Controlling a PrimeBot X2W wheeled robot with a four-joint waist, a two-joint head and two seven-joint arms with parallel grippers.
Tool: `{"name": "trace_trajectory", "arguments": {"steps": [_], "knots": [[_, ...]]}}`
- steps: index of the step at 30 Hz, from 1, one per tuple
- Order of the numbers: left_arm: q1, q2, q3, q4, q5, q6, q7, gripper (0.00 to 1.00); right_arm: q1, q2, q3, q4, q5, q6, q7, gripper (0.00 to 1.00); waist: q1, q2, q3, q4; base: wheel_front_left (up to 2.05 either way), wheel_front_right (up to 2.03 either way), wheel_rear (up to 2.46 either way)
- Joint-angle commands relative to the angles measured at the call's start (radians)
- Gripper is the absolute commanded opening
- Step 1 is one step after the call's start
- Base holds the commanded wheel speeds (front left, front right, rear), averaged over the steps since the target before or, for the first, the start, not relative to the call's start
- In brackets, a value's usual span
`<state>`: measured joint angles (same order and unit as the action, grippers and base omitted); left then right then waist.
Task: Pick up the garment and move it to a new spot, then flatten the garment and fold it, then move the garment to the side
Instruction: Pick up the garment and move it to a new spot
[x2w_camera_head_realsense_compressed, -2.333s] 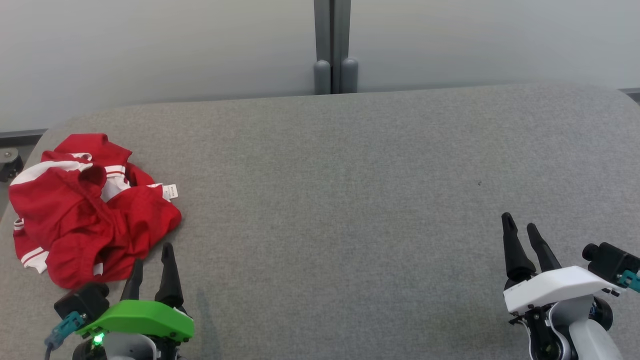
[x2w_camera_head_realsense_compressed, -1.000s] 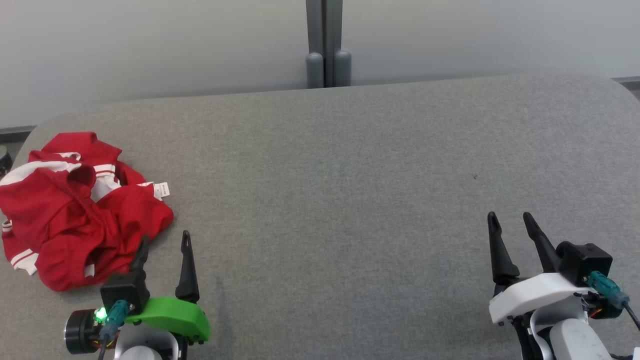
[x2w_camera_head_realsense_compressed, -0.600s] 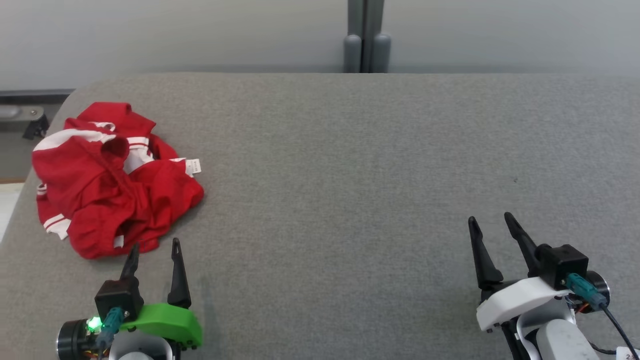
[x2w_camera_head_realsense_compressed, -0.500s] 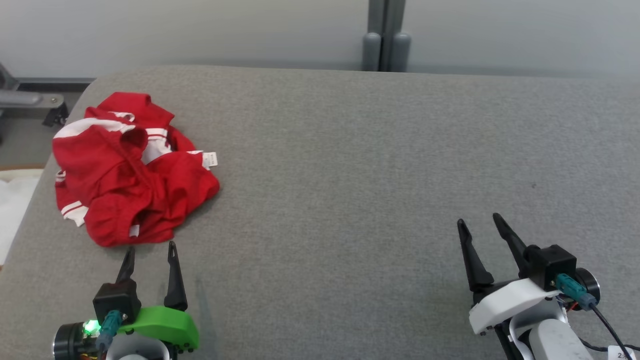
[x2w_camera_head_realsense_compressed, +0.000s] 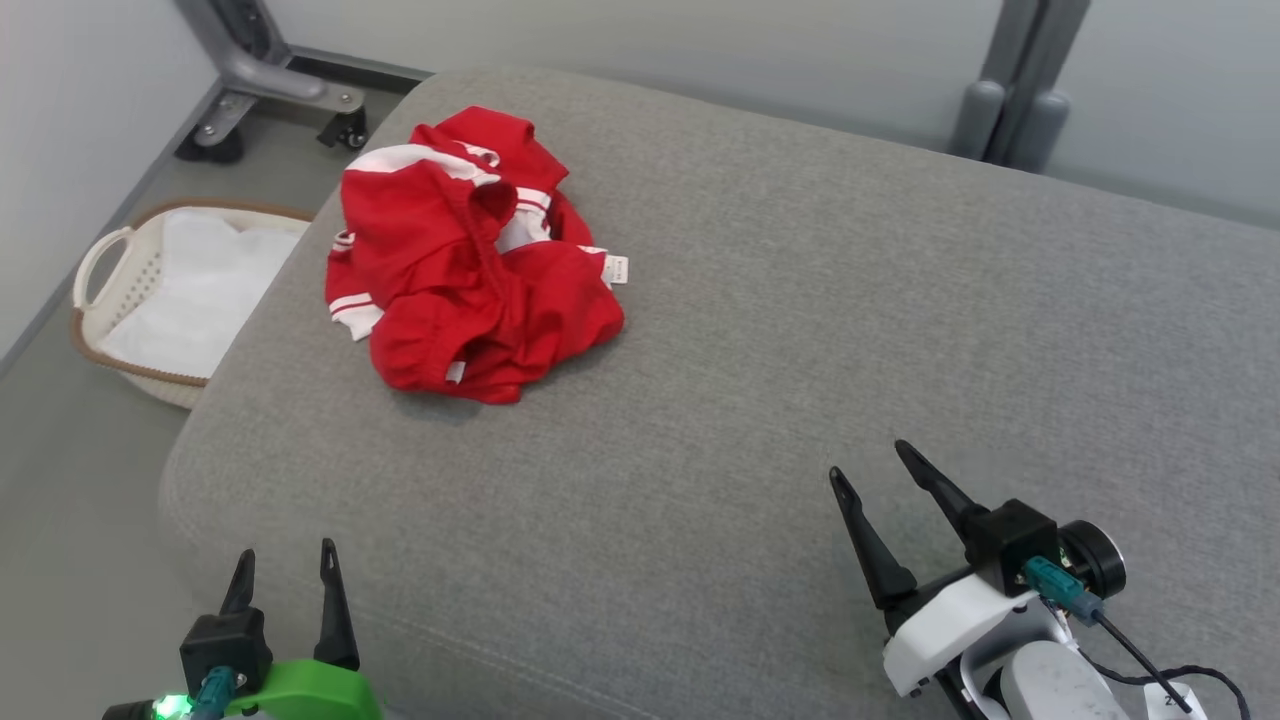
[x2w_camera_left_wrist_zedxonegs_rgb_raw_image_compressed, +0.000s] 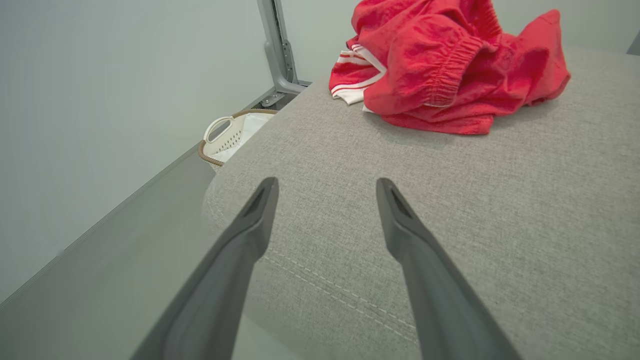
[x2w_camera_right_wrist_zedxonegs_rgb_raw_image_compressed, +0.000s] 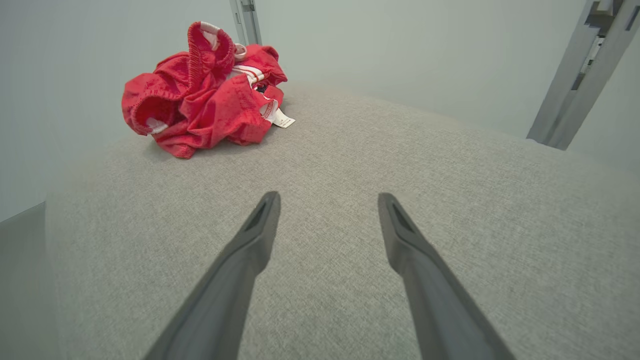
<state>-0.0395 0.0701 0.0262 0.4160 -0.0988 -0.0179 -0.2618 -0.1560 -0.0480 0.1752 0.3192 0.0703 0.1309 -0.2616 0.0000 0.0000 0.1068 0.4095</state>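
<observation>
Left gripper, fingers apart, empty, at near left corner of grey cushion, right gripper, fingers apart, empty, over its near right, red garment crumpled by far left edge, well apart from both, white basket on floor beside

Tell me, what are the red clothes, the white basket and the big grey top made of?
The red garment looks like soft matte cloth: it crumples and has a gathered elastic edge. The basket seems smooth cream plastic, with rows of little holes. The grey surface looks like coarse woven fabric with a stitched seam.
</observation>
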Motion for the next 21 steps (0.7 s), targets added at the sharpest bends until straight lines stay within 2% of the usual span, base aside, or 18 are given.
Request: {"name": "trace_trajectory", "arguments": {"steps": [1,6,14,21], "knots": [[0.006,-0.008,0.007,0.002,0.002,-0.01,-0.004,1.0,-0.007,-0.006,0.005,0.009,-0.007,0.0,-0.005,1.0,0.0,0.0,0.023,0.071,0.0,0.0,0.0],[-0.024,-0.014,0.022,0.017,-0.024,-0.047,-0.003,1.0,-0.02,-0.013,0.01,0.017,-0.018,0.0,-0.005,1.0,0.0,0.0,0.058,0.059,0.0,0.0,0.0],[-0.162,-0.018,0.059,0.037,-0.074,-0.098,-0.003,1.0,-0.071,-0.031,0.0,0.005,-0.037,0.0,-0.005,1.0,0.0,0.0,0.167,-0.009,0.0,0.0,0.0],[-0.366,0.04,0.061,0.015,-0.057,-0.112,-0.002,1.0,-0.137,-0.043,-0.001,-0.022,-0.057,0.0,-0.005,1.0,0.0,0.0,0.278,-0.061,0.0,0.0,0.0]]}}
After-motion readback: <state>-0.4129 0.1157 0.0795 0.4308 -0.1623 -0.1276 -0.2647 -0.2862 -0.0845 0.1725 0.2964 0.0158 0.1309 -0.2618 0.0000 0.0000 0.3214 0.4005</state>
